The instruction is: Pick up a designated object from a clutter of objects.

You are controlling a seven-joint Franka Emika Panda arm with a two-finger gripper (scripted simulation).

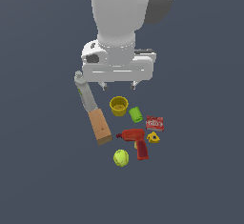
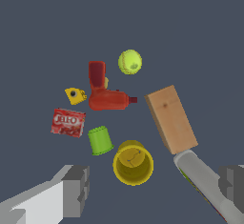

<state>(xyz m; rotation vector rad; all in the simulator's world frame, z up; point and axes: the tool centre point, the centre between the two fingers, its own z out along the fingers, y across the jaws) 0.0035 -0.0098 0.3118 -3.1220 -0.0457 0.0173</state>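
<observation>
The designated object, a tan wooden block [image 1: 100, 127] [image 2: 170, 118] with a small dark dot, lies flat, one end touching the grey-white bottle [image 1: 85, 92] [image 2: 202, 180]. Around it sits the clutter: a yellow cup [image 1: 118, 106] [image 2: 133, 163], green cylinder [image 1: 136, 114] [image 2: 100, 140], red drill [image 1: 134, 139] [image 2: 103, 88], red packet [image 1: 155, 123] [image 2: 68, 122], yellow-green ball [image 1: 121, 158] [image 2: 129, 62] and small yellow piece [image 1: 153, 137] [image 2: 75, 95]. My gripper [image 1: 118, 85] [image 2: 155, 189] hangs open above the cup, holding nothing, with the block off to one side.
The items rest on a plain dark grey-blue floor [image 1: 200, 180]. The white arm [image 1: 121, 23] rises behind the cluster in the exterior view. One finger [image 2: 233, 182] overlaps the bottle in the wrist view.
</observation>
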